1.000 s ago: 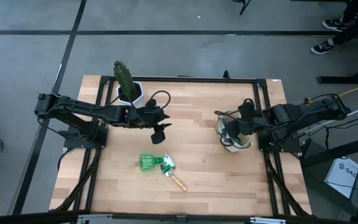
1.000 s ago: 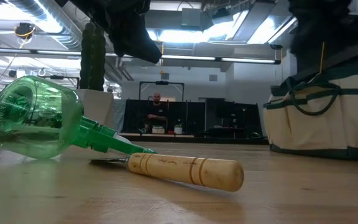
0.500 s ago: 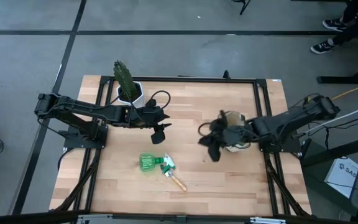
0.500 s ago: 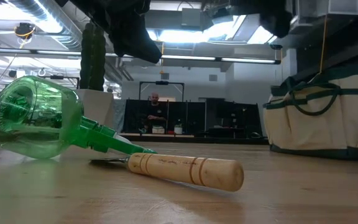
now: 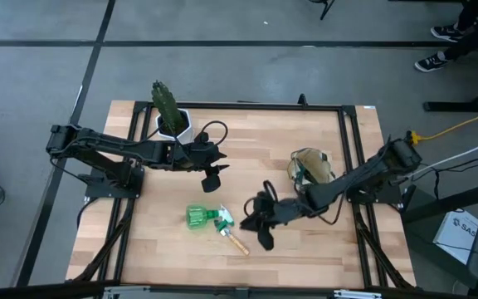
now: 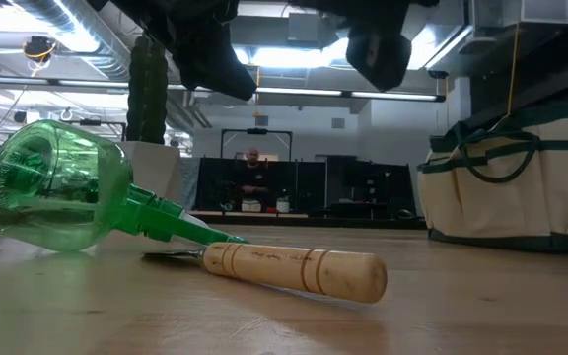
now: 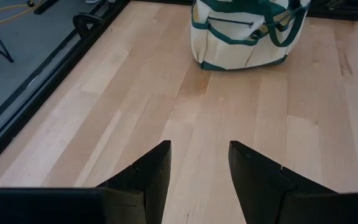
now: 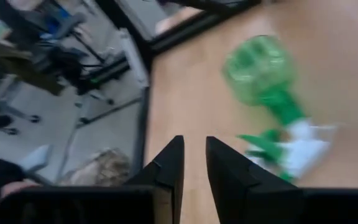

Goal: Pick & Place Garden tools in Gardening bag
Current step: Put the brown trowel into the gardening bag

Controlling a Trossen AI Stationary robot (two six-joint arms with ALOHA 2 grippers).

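Observation:
The green spray bottle (image 5: 197, 218) lies on its side on the table's near middle, and it also shows in the low view (image 6: 57, 187). The trowel's wooden handle (image 5: 237, 242) lies beside it, its metal blade (image 6: 171, 255) under the bottle's neck. The cream gardening bag (image 5: 309, 169) stands at the right. My right gripper (image 5: 260, 226) hovers just right of the bottle and trowel, its fingers a little apart and empty. My left gripper (image 5: 214, 175) hangs open and empty above the table's middle. Shears and the thin tool do not show on the table.
A cactus (image 5: 165, 103) in a white pot (image 5: 177, 127) stands at the far left, behind my left arm. Bare wood lies between the bag and the tools and along the near edge. A person (image 6: 252, 177) sits far off in the room.
My right gripper has left the bag and swung toward the table's left and near edge, its arm stretching out, and now hangs next to the spray bottle and trowel. The bottle, the trowel and the bag have stayed where they were.

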